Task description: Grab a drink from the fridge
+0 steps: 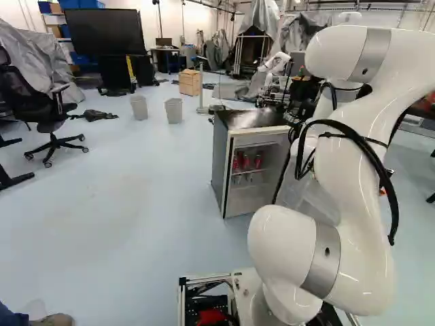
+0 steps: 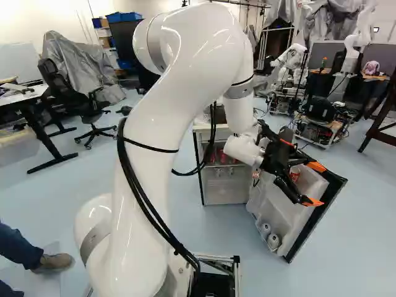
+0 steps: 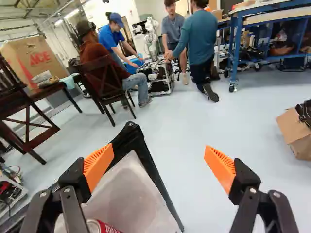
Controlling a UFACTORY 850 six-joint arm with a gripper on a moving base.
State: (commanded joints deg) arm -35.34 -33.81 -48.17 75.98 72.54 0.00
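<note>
The small fridge (image 1: 218, 159) stands open, with red cans (image 1: 246, 162) on its upper shelf. Its door (image 2: 323, 213) is swung wide and holds a red can (image 2: 295, 175) high up and pale cans (image 2: 270, 235) low down. Above the door's shelves reaches my gripper (image 2: 314, 184), fingers spread apart. In the wrist view the gripper (image 3: 159, 167) is open with nothing gripped. One finger overlaps the door's pale inner side (image 3: 131, 196); the top of a red can (image 3: 99, 226) shows below that finger.
Another robot (image 2: 289, 59) stands beyond the fridge. Two grey bins (image 1: 173, 111) and an office chair (image 1: 42, 112) are farther off to the left. A wooden chair (image 3: 104, 80) and a cardboard box (image 3: 295, 133) show ahead of the gripper. A person's shoe (image 2: 54, 262) is near the base.
</note>
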